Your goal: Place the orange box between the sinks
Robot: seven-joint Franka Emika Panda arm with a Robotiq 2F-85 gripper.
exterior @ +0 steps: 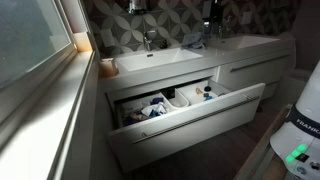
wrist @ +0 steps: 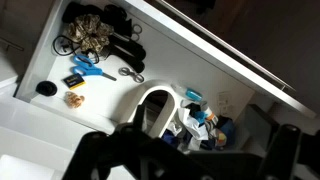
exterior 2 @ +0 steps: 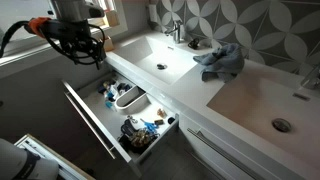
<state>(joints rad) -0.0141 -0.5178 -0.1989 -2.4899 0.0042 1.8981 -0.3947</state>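
Overhead, tool point(exterior 2: 82, 54) clear above open drawer point(exterior 2: 92, 122).

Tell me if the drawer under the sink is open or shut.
Open. The drawer is pulled well out, and its contents show from above in both exterior views.

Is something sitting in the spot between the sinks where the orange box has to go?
Yes. A crumpled blue cloth lies right between one sink and the other sink, on that very spot. It would probably have to be moved away first.
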